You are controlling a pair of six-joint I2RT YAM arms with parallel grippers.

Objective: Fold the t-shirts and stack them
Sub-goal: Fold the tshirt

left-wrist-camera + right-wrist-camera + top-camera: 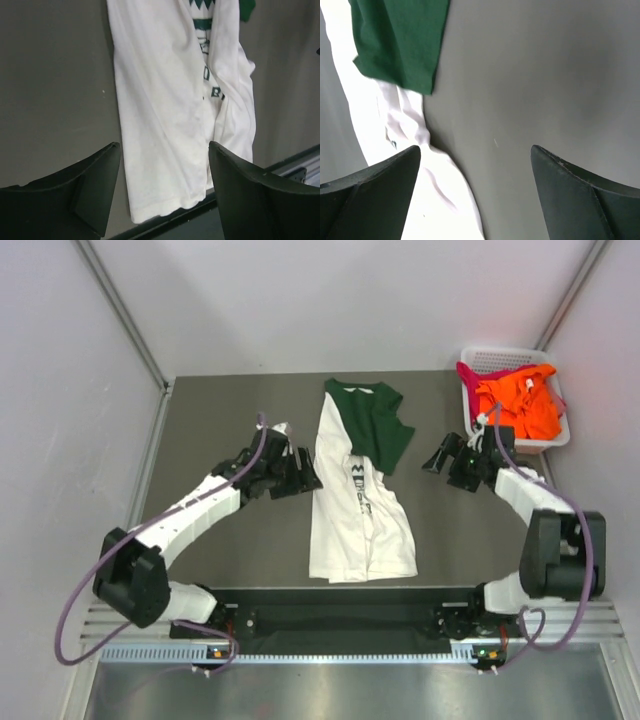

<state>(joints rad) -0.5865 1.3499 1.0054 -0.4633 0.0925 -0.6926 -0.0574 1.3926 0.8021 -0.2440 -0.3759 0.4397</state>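
A soft, wrinkled white t-shirt (360,525) lies folded into a long strip on the matte grey table (220,410), with its dark green part at the far end. The left gripper (308,478) is by its left edge, the right gripper (434,460) off to its right, and both have their black fingers spread with nothing in them. Farther back, an orange shirt (527,402) and a magenta shirt (469,372) are heaped in a white plastic lattice basket (503,358).

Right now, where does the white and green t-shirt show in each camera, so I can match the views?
Top external: the white and green t-shirt lies in the middle of the table, collar at the far end.
Left wrist: its white body runs down the middle of the frame.
Right wrist: along the left side, white below green.
Shared landmark: the dark green panel, top right in left wrist, top left in right wrist.
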